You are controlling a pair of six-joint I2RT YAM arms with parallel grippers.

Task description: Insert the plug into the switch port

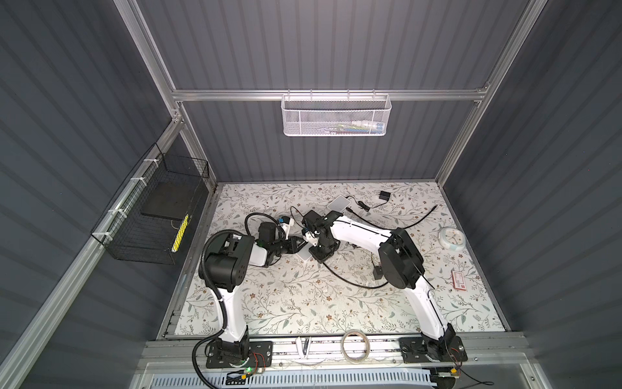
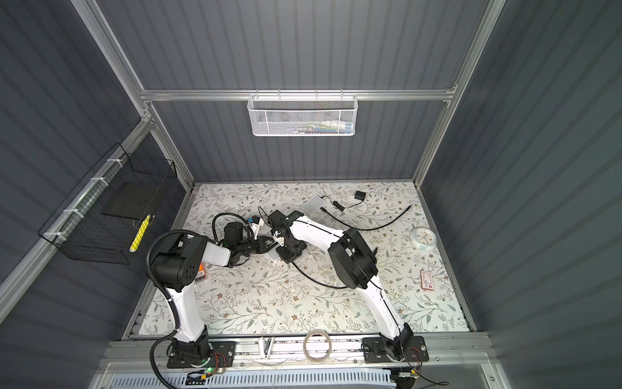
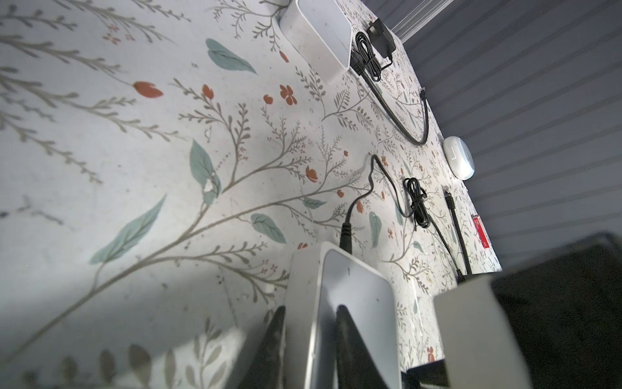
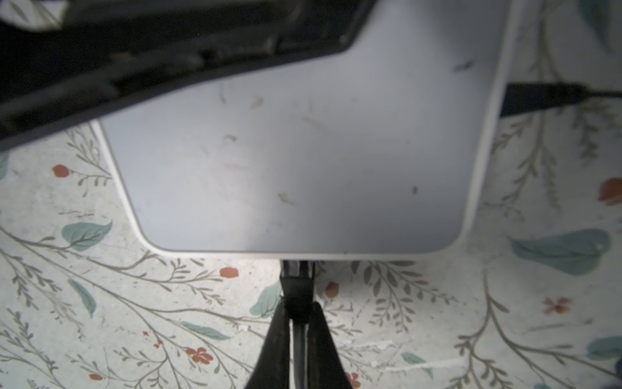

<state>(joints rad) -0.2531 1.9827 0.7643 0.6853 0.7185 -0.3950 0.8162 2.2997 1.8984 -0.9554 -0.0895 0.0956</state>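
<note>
Top views: both arms meet mid-table. The left gripper comes in low from the side, the right gripper points steeply down, and the white switch peeks out between them. A black cable trails off across the floral surface toward the right arm's elbow. The port itself is hidden in both top views. Left wrist view: the two dark fingers are clamped on the switch, one on each flat face, holding it roughly flat. A separate black power lead sits in its far edge. Right wrist view: the right gripper is pinched tight on the plug, cable running back between the fingers. The plug's nose meets the switch's near edge. The port face is out of sight, so I cannot tell whether it is seated or only touching. Risks, judged from here: an off-axis push could jam the nose on the port rim or bend its clip. A hard push could pivot or slide the switch within the left grip, since only its faces are held. Cable drag could twist the plug between the pads. A shifting switch could also strain the power lead.
</note>
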